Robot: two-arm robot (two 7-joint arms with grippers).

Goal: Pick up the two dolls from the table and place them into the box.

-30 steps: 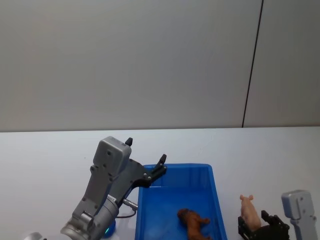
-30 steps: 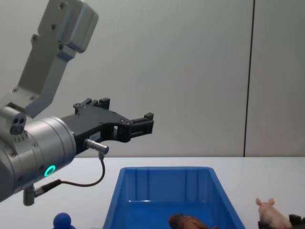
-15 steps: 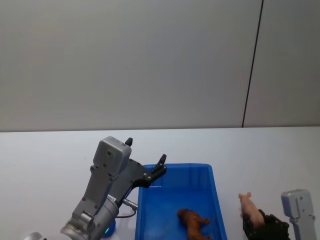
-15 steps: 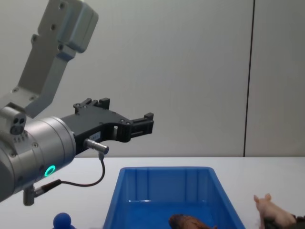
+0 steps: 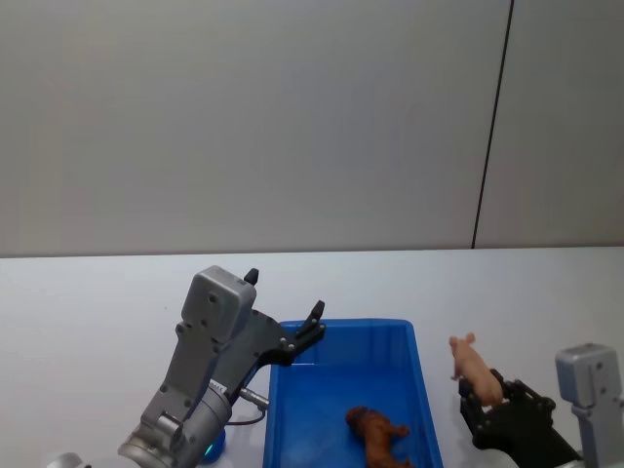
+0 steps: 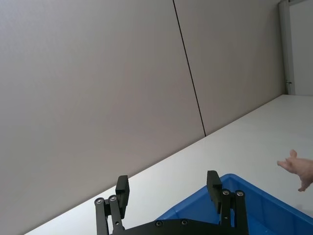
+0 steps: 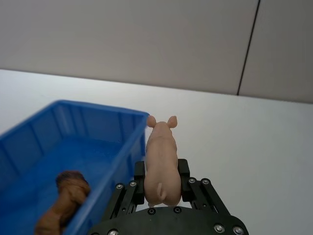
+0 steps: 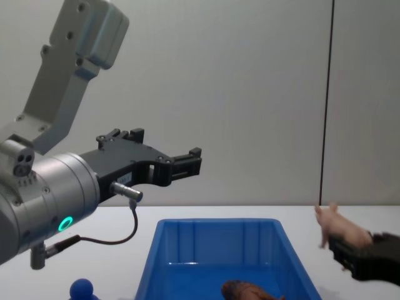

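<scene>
Now right pincer (image 7: 162, 171) grasps pig (image 7: 160, 147), raised off table (image 5: 97, 302); left pincer (image 5: 285, 294) gapes, unmoved.

Two dolls: one pale pink pig (image 5: 473, 368), one dark reddish-brown doll (image 5: 378, 429). One blue box (image 5: 351, 324). One white table (image 5: 97, 292). Two grippers: one left gripper (image 6: 167, 182), one right gripper (image 7: 162, 169). Two black fingers (image 6: 122, 186) on each, four in all. One small blue knob (image 8: 81, 289) low at the chest view's left. One thin dark cable (image 8: 128, 234) under the left arm. One dark vertical seam (image 5: 492, 127) on one grey wall (image 5: 244, 117).
</scene>
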